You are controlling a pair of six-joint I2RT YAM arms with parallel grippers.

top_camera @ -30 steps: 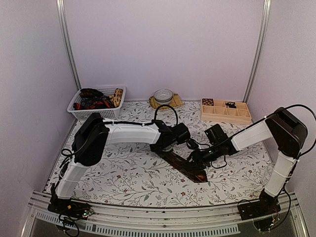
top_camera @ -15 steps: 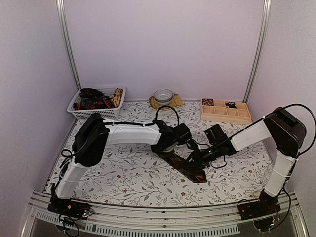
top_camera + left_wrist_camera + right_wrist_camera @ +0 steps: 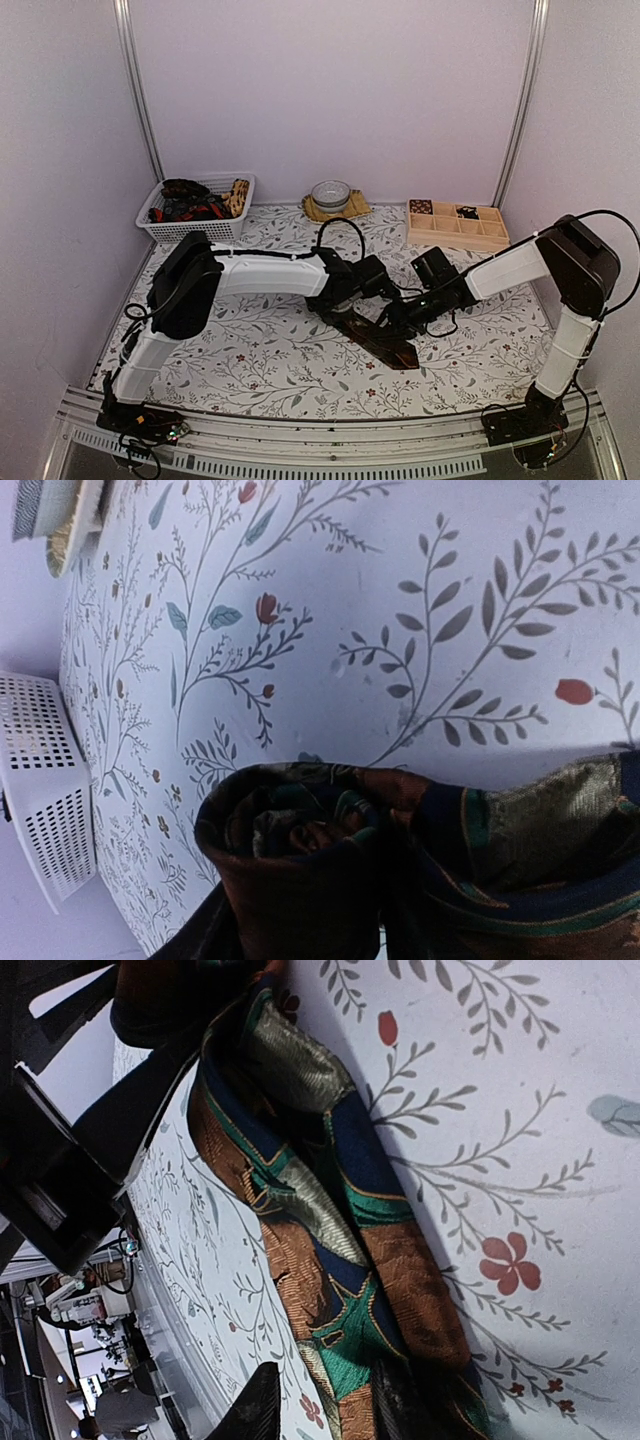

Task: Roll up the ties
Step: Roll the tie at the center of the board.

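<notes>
the tie (image 3: 378, 342) lies in the middle of the table (image 3: 250, 350), far from every edge, one end rolled up beside the left gripper (image 3: 347, 306). we should keep that roll tight and square while the right gripper (image 3: 396, 322) steadies the flat length. we cannot tell how either one's jaws stand.

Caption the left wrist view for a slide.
Partly rolled patterned tie lying on the floral table cover, white basket at frame left.

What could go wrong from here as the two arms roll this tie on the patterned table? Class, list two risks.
1. The rolled end of the tie looks loose and uneven; it may spring open if the left hand eases off.
2. The unrolled stretch by the right hand lies rumpled, so the roll may go crooked.
</notes>
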